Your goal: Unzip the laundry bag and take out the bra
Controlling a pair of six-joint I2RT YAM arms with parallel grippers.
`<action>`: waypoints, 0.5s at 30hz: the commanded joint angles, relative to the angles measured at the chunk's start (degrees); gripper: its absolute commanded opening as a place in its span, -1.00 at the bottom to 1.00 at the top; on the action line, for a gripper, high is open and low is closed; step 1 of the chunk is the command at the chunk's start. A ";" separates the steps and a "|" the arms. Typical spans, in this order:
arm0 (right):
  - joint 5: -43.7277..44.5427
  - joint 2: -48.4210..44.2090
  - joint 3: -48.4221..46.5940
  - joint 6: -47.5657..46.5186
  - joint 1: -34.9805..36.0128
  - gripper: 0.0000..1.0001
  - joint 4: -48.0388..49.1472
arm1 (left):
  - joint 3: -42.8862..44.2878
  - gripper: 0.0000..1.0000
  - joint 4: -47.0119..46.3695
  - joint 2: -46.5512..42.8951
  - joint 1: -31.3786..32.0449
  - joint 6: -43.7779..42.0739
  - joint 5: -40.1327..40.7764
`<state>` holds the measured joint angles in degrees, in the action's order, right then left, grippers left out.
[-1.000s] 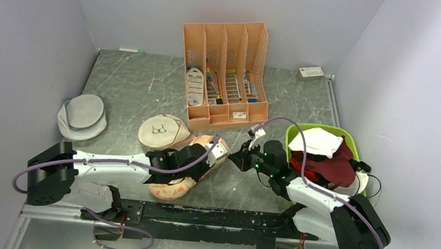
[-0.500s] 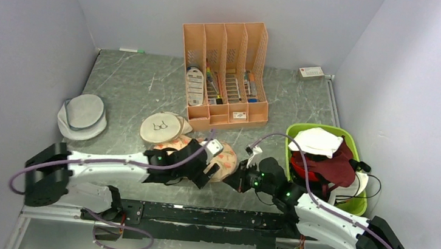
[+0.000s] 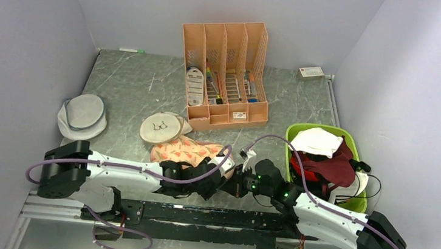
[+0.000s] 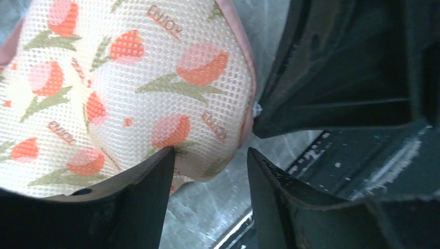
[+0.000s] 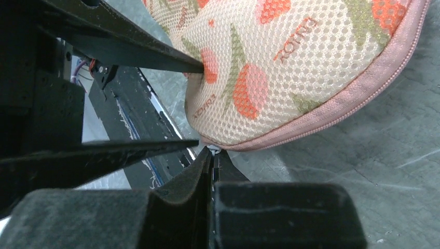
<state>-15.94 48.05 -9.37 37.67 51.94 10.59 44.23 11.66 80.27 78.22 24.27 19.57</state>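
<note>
Your left tool [image 4: 210,153], spread, straddles the laundry bag's [image 3: 184,150] edge farthest from the file rack [image 3: 226,70]; close it on the fabric as an anchor. The bag lies on the counter [image 3: 130,85] before that rack. Your right tool [image 5: 212,154], pressed together, seems to pinch the zip pull [image 4: 256,109]: draw it steadily along the seam.
</note>
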 commanded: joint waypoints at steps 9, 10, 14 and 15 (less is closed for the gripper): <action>10.70 -0.56 -7.72 -1.18 0.53 -1.00 -16.68 | -0.63 -0.82 -0.90 0.78 0.27 -2.78 10.57; 13.31 -0.74 -8.35 -0.29 0.46 -1.00 -19.63 | -1.41 -0.85 -1.32 -0.19 0.27 -3.02 10.24; 19.92 0.89 -9.84 3.69 0.44 -1.00 -25.28 | -4.52 -0.86 -2.46 -4.18 0.25 -3.53 8.55; 21.14 1.71 -10.35 4.66 0.52 -1.00 -26.49 | -5.03 -0.86 -2.51 -4.88 0.27 -3.53 8.19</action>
<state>-4.51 47.99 -17.54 38.63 52.23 -5.91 41.82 8.97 78.91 78.61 21.87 26.59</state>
